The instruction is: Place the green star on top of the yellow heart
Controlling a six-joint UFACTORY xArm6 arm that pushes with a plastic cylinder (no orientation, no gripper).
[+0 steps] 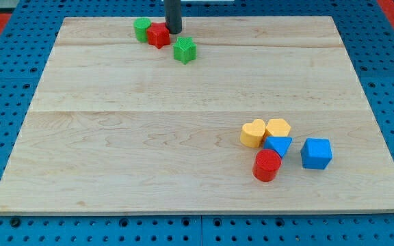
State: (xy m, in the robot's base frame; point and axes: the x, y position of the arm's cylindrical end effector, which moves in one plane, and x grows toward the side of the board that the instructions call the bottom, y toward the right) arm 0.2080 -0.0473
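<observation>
The green star (185, 50) lies near the view's top, left of centre. My tip (174, 32) stands just above and to the left of it, close to the right side of a red block (159, 35). Whether the tip touches either block cannot be told. The yellow heart (254, 132) lies far off at the view's lower right, touching a second yellow block (278, 128) on its right.
A second green block (142, 29) sits against the red block's left side. Next to the yellow blocks lie a blue triangle (278, 145), a red cylinder (267, 165) and a blue cube (316, 153). The wooden board (115, 157) ends on a blue pegboard.
</observation>
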